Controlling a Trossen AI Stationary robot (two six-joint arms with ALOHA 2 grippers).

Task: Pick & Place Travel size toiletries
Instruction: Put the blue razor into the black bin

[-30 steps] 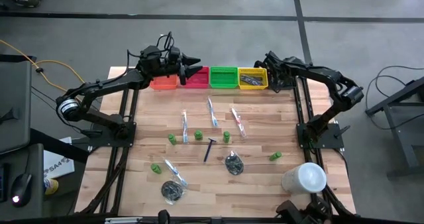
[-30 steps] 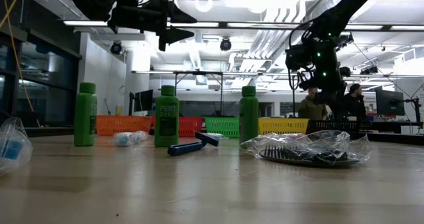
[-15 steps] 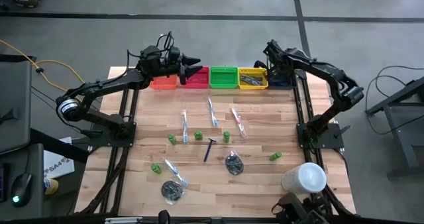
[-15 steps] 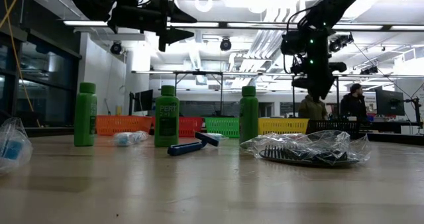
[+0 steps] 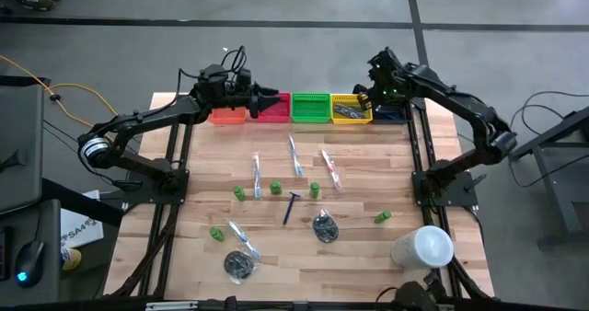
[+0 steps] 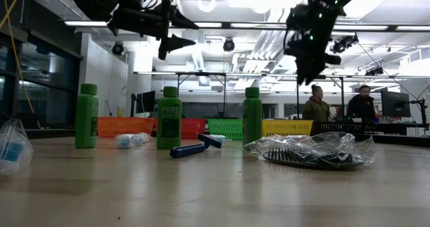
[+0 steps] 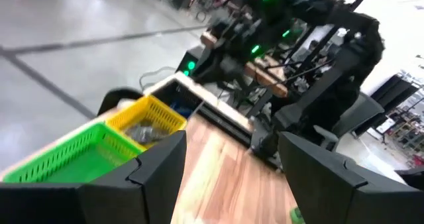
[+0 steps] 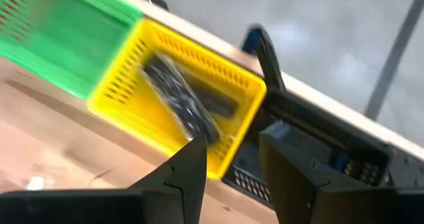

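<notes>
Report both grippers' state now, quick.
Left gripper: open, empty, raised above the red bin.
Right gripper: open, empty, above the yellow bin.

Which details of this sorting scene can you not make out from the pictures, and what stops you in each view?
- Red bin contents: high view, left gripper hangs over it.
- Dark bin contents: right wrist view, right gripper fingers cover it.
- Yellow bin item: blurred, dark wrapped thing only.
</notes>
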